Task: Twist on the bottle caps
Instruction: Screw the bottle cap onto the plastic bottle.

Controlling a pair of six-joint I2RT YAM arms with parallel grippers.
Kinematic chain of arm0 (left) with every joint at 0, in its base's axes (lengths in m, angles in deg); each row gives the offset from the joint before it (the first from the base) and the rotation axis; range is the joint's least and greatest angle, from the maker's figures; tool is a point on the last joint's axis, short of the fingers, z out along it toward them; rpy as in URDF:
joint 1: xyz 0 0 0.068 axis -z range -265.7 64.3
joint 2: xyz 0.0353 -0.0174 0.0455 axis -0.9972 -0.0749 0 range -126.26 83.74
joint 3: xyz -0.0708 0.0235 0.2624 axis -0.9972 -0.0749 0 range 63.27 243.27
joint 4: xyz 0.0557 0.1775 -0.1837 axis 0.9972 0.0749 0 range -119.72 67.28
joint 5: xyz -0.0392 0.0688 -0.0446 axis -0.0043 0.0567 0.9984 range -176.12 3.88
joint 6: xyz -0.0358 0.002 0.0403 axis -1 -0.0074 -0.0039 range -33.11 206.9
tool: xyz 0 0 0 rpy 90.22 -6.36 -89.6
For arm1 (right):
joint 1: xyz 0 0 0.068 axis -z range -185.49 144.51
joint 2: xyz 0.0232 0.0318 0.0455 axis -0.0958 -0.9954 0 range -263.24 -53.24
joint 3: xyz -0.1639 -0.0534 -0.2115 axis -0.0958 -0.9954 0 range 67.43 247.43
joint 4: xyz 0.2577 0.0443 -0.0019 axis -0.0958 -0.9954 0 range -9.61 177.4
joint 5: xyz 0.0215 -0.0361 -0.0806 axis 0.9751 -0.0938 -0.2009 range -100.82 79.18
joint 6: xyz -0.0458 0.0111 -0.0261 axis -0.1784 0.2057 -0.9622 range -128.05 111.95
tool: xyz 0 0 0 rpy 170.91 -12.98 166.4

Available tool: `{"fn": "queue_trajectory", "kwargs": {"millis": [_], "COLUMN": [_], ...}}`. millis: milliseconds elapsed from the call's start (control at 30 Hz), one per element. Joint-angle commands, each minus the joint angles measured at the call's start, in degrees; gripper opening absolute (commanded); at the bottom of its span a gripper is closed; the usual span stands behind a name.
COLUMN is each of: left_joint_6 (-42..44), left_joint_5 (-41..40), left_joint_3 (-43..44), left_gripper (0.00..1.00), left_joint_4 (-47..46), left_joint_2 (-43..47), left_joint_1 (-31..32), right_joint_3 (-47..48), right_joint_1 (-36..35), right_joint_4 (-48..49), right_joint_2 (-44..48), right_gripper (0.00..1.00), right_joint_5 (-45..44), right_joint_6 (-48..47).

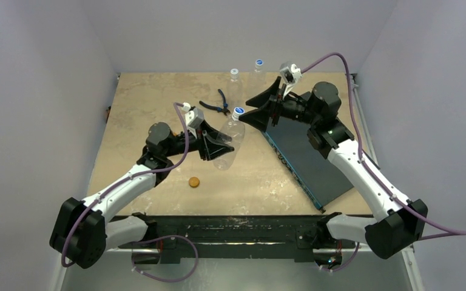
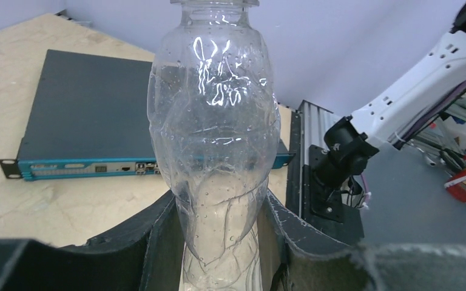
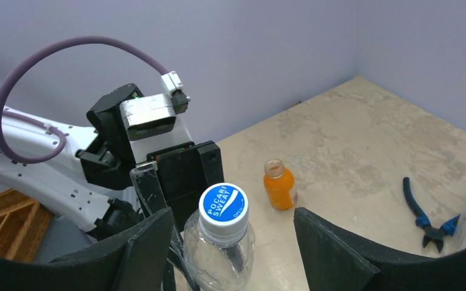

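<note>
My left gripper point(image 1: 214, 143) is shut on a clear bottle point(image 1: 229, 138) low on its body and holds it tilted above the table; it fills the left wrist view point(image 2: 215, 121), with the gripper point(image 2: 221, 209) around it. A blue-and-white cap point(image 1: 238, 112) sits on its neck. My right gripper point(image 1: 246, 111) is open, jaws on either side of that cap point(image 3: 222, 203) without touching it; the gripper also shows in the right wrist view point(image 3: 233, 221). A small orange bottle point(image 3: 278, 185) stands uncapped on the table. A flat orange-brown cap point(image 1: 194, 181) lies near the front.
Two capped clear bottles point(image 1: 235, 82) point(image 1: 258, 65) stand at the back. Blue-handled pliers point(image 1: 216, 104) lie behind the left gripper and also show in the right wrist view point(image 3: 428, 219). A flat dark box point(image 1: 308, 159) lies on the right of the table.
</note>
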Motion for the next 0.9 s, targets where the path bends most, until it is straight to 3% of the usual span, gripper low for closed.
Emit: {"fn": "queue_trajectory", "kwargs": {"millis": [0,867], "left_joint_6": [-4.57,-6.62], "left_joint_5": [5.74,6.7], "left_joint_3": [-0.18,0.8], "left_gripper": [0.0,0.0], "left_joint_4": [-7.42,-9.71], "left_joint_2": [-0.01,-3.01], "left_joint_1": [-0.44,-0.44], "right_joint_3": [0.47,-0.25], "right_joint_1": [-0.07,-0.62], "right_joint_4": [5.48,8.98], "right_joint_2": [-0.86,-1.82], "right_gripper": [0.74,0.48], "right_joint_5": [5.89,10.92], "right_joint_6": [0.4,4.73]}}
